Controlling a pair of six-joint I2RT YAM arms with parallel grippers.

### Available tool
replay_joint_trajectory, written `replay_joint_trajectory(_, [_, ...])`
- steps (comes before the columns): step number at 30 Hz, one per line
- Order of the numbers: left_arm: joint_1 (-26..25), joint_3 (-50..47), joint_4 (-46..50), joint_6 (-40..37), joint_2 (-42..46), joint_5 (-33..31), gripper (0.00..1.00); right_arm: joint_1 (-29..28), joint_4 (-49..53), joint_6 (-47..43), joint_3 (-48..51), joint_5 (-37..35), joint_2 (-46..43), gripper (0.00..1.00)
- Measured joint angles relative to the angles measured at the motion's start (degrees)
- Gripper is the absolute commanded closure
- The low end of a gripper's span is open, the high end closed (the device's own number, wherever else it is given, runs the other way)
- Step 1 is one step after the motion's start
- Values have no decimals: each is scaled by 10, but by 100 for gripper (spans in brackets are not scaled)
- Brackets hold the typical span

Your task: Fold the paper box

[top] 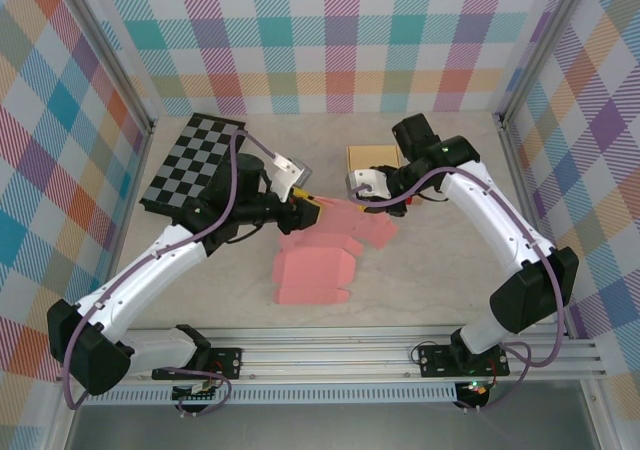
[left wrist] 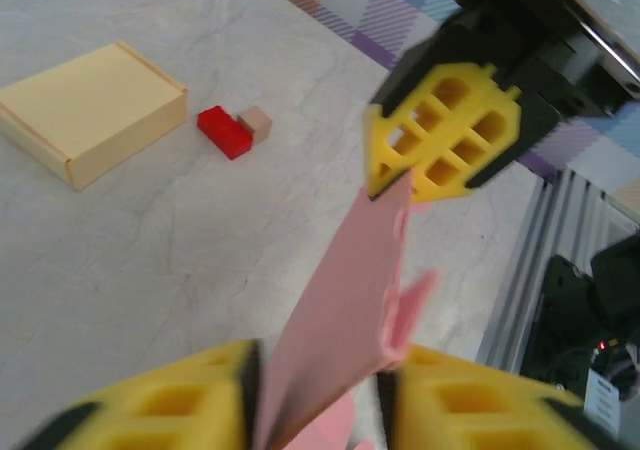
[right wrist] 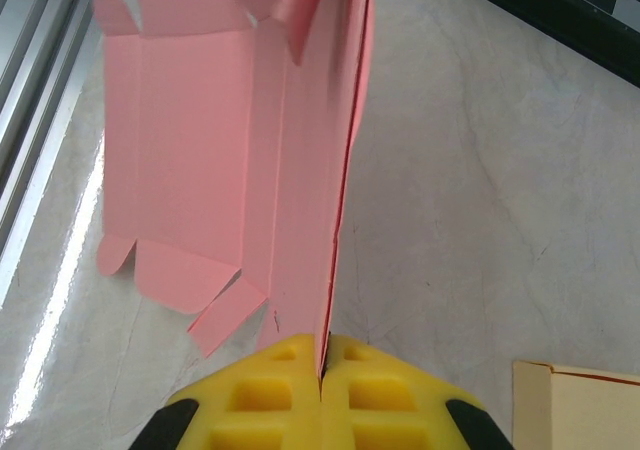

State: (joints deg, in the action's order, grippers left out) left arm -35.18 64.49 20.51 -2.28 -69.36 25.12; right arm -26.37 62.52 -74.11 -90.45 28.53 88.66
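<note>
Pink paper box [right wrist: 200,150] lies mostly flat on the worktop [right wrist: 480,190]. One panel rises into my right pincer [right wrist: 322,365], which is clamped tight on its edge. My left pincer [left wrist: 320,405] has a finger on each side of the raised panel; I cannot tell whether they press it. Beyond it lie a yellow box [left wrist: 95,110] and a red block [left wrist: 223,130].

The pink sheet [right wrist: 210,150] is thin paper card, matt and smooth, with crisp scored creases. The table [right wrist: 480,200] has a smooth, marbled, stone-look top with a soft sheen, brightest toward its near edge, where a ribbed metal rail [top: 350,355] runs. The right gripper [right wrist: 323,360] carries matt yellow plastic pads [right wrist: 270,395], moulded as a lattice. The cream box [left wrist: 95,110] looks like matt cardboard; the blurred tan block [left wrist: 256,122] may be wood.
</note>
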Motion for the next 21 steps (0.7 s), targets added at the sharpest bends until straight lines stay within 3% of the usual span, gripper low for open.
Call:
replay_joint_trajectory(5, [9, -52, -22, 31, 51, -95, 17, 2, -24, 31, 3, -35, 0, 100])
replay_joint_trajectory(12, [102, -175, -60, 166, 129, -181, 26, 10, -59, 91, 4, -108, 14, 100])
replay_joint_trajectory(16, [111, -237, -57, 235, 100, -202, 27, 16, -67, 125, 1, -129, 50, 100])
replay_joint_trajectory(21, [111, -249, -48, 268, 61, -219, 25, 17, -68, 147, -2, -138, 85, 100])
